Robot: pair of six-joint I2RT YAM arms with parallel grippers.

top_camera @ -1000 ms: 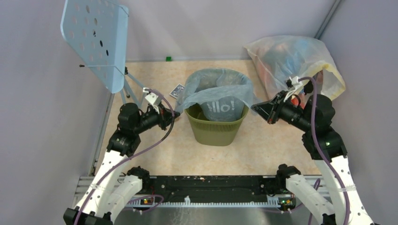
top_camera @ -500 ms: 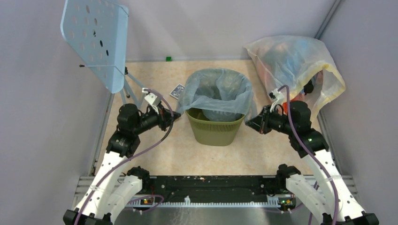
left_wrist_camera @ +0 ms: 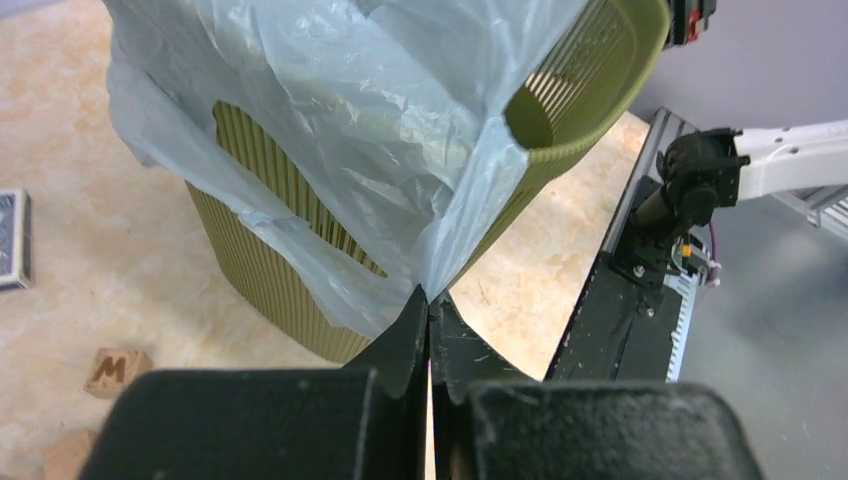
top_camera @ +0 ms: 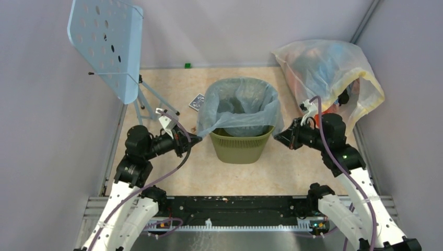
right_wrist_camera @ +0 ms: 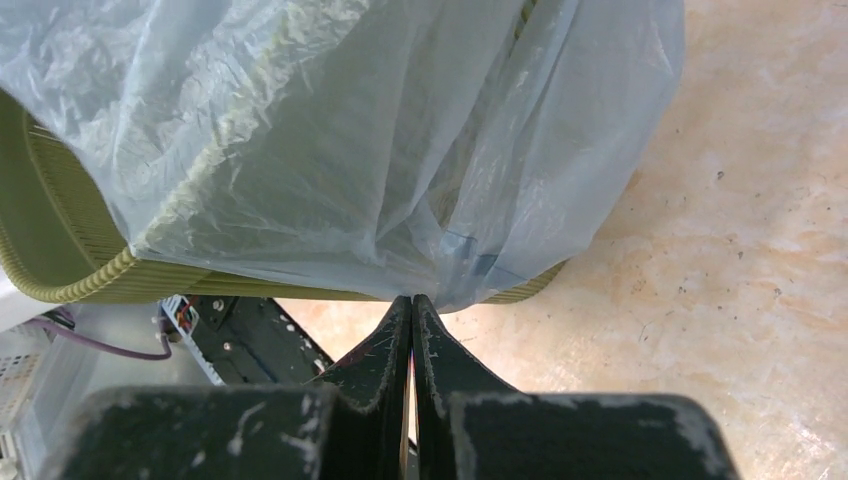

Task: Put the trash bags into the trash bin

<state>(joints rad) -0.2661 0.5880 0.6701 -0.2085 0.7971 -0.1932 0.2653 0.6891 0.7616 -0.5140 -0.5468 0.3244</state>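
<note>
Trash bag (top_camera: 240, 104) sits mid-way across the largest thing we see, the beige table (top_camera: 298, 175), where it lines the trash bin and spills over the rim. Next in size, only the overhead view gives us a big clear-yellowish sack (top_camera: 324, 68) stuffed with coloured items at the far right, and a pale blue perforated panel (top_camera: 107, 47) on a thin stand at the far left.

The olive trash bin (top_camera: 240, 149) stands upright between the two arms. From above we see its near rim bare, and the far and side rims under plastic. The wrist cameras add how the film hangs. On the left the trash bag (left_wrist_camera: 380, 130) drapes down outside the slotted wall of the trash bin (left_wrist_camera: 590, 90). On the right the trash bag (right_wrist_camera: 330, 150) bulges over the rim of the trash bin (right_wrist_camera: 60, 240).

From above, the left gripper (top_camera: 194, 140) sits at the bin's near left corner. Its own camera shows the left gripper (left_wrist_camera: 428, 310) with jaws pressed together on a drawn-out point of the bag. The right gripper (top_camera: 278, 138) is at the bin's right side. Up close the right gripper (right_wrist_camera: 412, 305) is likewise pinched tight on a fold of the film.

A patterned card box (top_camera: 197, 101) lies flat just left of the bin. A wooden block (left_wrist_camera: 115, 368) lettered M shows plainly in the left wrist view only. A small green cube (top_camera: 187, 65) at the far edge appears only from above
</note>
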